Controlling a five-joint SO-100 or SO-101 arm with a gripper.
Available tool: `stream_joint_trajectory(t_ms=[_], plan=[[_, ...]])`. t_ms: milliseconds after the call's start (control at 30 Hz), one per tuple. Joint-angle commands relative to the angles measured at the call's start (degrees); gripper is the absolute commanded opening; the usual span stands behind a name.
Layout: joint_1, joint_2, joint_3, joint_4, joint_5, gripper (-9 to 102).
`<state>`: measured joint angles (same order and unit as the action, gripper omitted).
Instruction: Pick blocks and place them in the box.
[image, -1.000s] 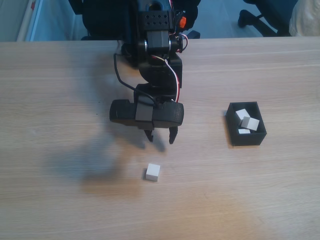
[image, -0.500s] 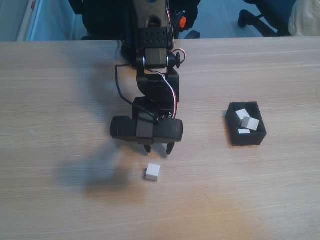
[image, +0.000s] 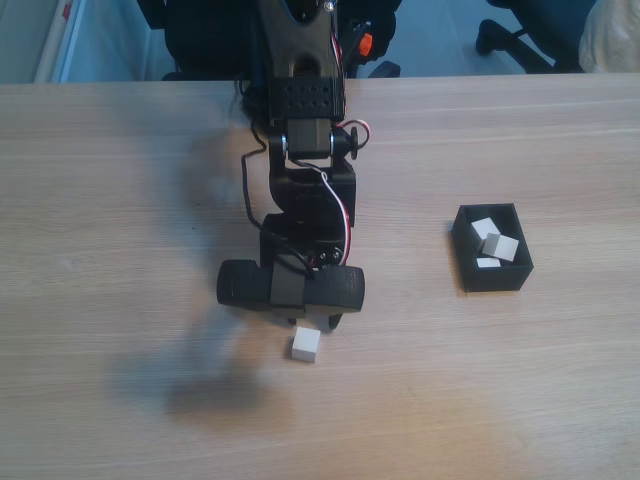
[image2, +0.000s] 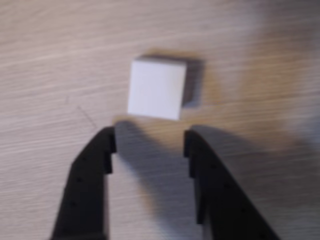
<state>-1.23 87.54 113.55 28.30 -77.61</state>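
Nearest the fixed camera, one white block (image: 306, 345) lies loose on the wooden table (image: 120, 200), not yet picked. The gripper (image2: 149, 141) hangs just short of it, fingers spread, holding nothing. Farther off to the right in the fixed view, the black box (image: 491, 274) holds three blocks (image: 496, 246). By my judgement, one placement remains.

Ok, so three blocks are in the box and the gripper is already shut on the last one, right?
Not shut: the wrist view shows the gripper open, its fingertips short of the last block, which lies free on the table. Three blocks are in the box.
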Motion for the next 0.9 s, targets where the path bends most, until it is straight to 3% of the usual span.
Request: stream_joint_trajectory(t_ms=[0,533,667,767,867], plan=[[0.26,-0.62,-4.48,0.35,-0.44,14],[1.58,-8.79,-14.59,2.29,-1.32,13],[1.85,-9.40,-15.12,2.72,-1.32,10],[1.76,-9.40,-15.12,3.08,-0.62,0],[1.41,-8.61,-14.85,3.52,-0.09,0]])
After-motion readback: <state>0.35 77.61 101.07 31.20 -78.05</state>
